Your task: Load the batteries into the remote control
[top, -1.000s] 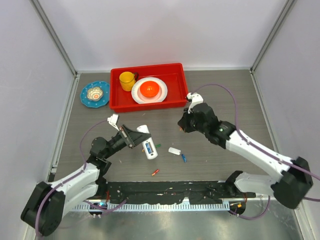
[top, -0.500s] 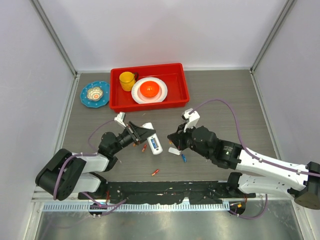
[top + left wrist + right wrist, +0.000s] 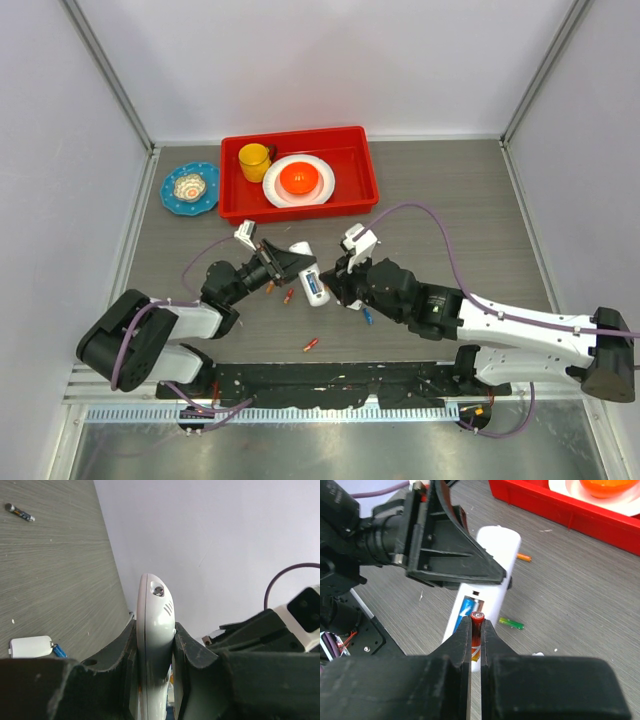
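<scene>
Near the middle of the grey table (image 3: 450,210), the left gripper (image 3: 155,630) is clamped on the remote control (image 3: 495,555). Its open bay faces up with one blue battery (image 3: 468,605) seated. The right gripper (image 3: 476,627) pinches a red battery (image 3: 477,616) just over the empty slot. Tilted or reversed, the battery could jam or push the remote askew. A green battery (image 3: 511,624) lies loose beside the remote.
</scene>
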Motion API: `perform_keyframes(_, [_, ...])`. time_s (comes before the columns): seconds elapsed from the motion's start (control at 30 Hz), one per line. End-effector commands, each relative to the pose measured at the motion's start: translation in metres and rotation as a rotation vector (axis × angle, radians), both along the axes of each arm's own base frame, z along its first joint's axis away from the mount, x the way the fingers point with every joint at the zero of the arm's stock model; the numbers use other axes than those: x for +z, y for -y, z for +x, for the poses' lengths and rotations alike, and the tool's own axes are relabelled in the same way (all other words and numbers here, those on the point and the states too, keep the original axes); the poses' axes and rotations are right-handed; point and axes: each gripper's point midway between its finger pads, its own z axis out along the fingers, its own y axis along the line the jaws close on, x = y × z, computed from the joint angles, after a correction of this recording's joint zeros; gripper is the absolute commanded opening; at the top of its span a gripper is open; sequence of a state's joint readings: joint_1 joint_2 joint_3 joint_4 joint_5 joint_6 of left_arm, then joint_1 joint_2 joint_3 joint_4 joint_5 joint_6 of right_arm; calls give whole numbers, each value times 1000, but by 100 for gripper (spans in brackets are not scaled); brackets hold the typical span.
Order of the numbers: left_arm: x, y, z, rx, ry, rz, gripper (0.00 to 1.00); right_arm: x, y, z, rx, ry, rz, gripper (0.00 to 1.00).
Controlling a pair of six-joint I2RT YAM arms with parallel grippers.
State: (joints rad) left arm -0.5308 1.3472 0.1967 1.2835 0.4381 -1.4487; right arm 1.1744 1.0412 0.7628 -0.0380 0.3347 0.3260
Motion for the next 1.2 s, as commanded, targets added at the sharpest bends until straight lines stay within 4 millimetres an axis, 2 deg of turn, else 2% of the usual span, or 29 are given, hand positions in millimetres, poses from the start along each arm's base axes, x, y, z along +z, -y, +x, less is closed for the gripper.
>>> perform_keyframes(0.0, [65, 0, -10, -24, 236, -154, 0, 46, -15, 5, -20, 127, 98, 1])
perform_keyframes(0.23, [67, 1, -10, -25, 234, -158, 0, 45, -13, 6, -73, 177, 100, 1])
perform_keyframes(0.67, [71, 1, -11, -24, 248, -165, 0, 21, -16, 7, -80, 151, 69, 1])
perform_keyframes(0.97, [72, 1, -12, -22, 249, -169, 0, 14, -20, 5, -69, 131, 67, 1])
perform_keyframes(1.17, [74, 0, -12, -16, 260, -171, 0, -4, -24, -1, -37, 85, 14, 1])
